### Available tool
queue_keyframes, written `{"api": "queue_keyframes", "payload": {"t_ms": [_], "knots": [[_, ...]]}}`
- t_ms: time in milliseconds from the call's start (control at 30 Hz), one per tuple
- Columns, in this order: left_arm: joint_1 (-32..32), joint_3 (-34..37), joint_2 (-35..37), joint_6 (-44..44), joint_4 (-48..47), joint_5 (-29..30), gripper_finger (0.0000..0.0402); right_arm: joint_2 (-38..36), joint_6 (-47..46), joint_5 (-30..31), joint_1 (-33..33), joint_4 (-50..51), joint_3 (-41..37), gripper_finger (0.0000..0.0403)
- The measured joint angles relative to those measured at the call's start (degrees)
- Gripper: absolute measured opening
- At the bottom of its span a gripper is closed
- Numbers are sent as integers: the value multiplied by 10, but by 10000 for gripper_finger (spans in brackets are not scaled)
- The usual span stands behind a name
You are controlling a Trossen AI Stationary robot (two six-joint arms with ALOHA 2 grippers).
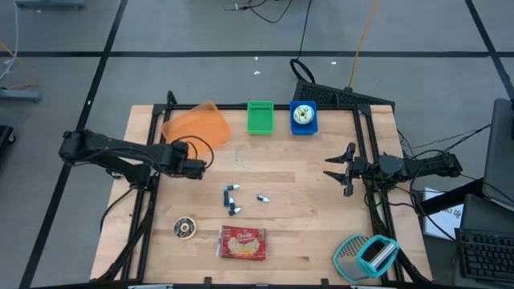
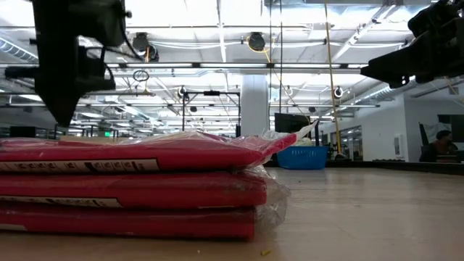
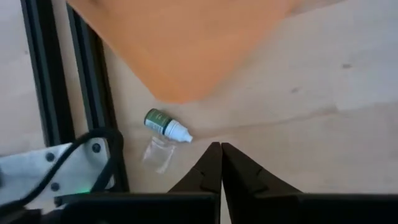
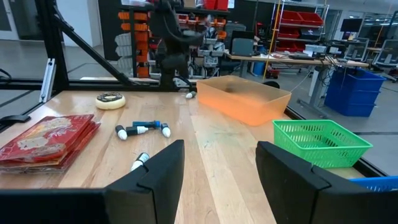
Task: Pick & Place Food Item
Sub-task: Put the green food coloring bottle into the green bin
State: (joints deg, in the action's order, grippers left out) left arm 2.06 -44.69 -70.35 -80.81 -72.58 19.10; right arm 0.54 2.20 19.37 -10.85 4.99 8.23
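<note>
The red food packet (image 1: 242, 243) is seen lying flat near the front edge of the wooden table (image 1: 305, 201), just beside a small round donut (image 1: 185, 228). Between the packet and the bins, small white-capped bottles (image 1: 232, 198) are scattered. At the back, an orange bin (image 1: 197, 124), a green basket (image 1: 259, 117) and a blue container (image 1: 303, 117) are lined up. The left gripper (image 1: 201, 168) is held by the orange bin, its fingers (image 3: 211, 167) pressed together on nothing. The right gripper (image 1: 337, 168) is kept at the right edge, fingers (image 4: 155, 168) apart and empty. Only in the left wrist view is a green dropper bottle (image 3: 166, 125) shown beside the orange bin (image 3: 186, 43). In the low view, the packet (image 2: 138, 185) fills the foreground.
</note>
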Motion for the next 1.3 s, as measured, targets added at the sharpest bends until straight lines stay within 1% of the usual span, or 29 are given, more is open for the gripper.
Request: {"api": "queue_keyframes", "payload": {"t_ms": [167,400,567,733,833,900,1067,1200,1300], "knots": [[2,37,-24,-31,9,-10,3,0,0,0,0,0,0,187],[10,37,-63,-68,8,13,2,0,0,0,0,0,0,187],[18,37,-137,-90,15,14,1,0,0,0,0,0,0,187],[27,37,-213,-142,0,61,1,0,0,0,0,0,0,187],[30,37,-256,-160,-3,69,1,0,0,0,0,0,0,187],[26,37,-280,-157,-5,68,1,0,0,0,0,0,0,187],[24,36,-327,-122,4,37,2,0,0,0,0,0,0,187],[23,36,-325,-98,23,17,1,0,0,0,0,0,0,187],[30,37,-302,-60,62,-9,3,0,0,0,0,0,0,187]]}}
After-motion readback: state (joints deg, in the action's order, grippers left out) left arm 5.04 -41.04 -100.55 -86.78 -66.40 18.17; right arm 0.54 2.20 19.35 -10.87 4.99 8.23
